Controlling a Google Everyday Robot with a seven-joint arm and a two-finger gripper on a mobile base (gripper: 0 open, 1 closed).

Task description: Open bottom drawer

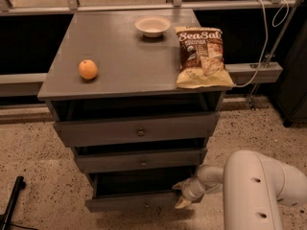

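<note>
Bottom drawer (129,201), partly out, with the hand (181,195) at its right end, grip state unclear.

Arm (254,190): smooth white shell, thick and rounded like a tube, matte finish. Small dark round recesses (253,179) dot the large link, probably screw holes. Toward the wrist the shell narrows into a slimmer white section with ring-like seams. No cables or markings can be made out. Gripper (182,195): pale cream, darker than the arm, low under the front right corner of the table (124,56).
</note>
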